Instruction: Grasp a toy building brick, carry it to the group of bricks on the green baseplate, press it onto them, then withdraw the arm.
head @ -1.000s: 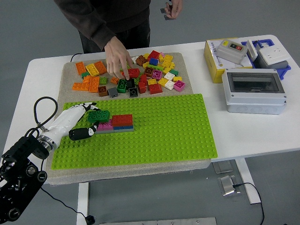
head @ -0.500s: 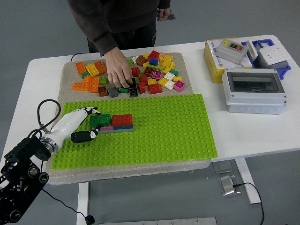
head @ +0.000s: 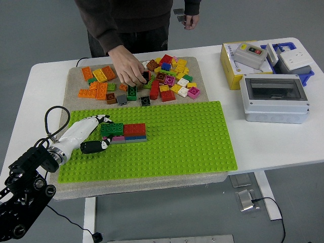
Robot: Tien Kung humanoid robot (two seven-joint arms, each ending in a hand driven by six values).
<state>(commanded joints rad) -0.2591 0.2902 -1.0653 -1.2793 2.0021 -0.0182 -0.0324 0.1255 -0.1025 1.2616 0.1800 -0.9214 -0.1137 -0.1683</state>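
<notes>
A robot's left hand (head: 88,132) rests at the left end of a small stack of bricks on the green baseplate (head: 177,147), its fingers curled around a dark green brick (head: 111,129) that sits on top of the stack beside a red brick (head: 134,129). The thumb lies low against the stack's near side and the other fingers reach over from behind, a hold that looks suited to pressing the brick down onto the pink piece beneath. Whether it is fully seated cannot be told from this height. The baseplate lies on a beige mat (head: 71,81), which probably keeps it from sliding under the push.

At the far side a person's hand (head: 129,71) picks among the loose bricks (head: 167,76) heaped on the mat, apparently sorting or choosing one; what the fingertips hold is hidden. The person's other hand, near the top edge, hangs with nothing visible in it. Grey boxes (head: 273,98) stand well apart at the right. The robot's right arm does not appear.
</notes>
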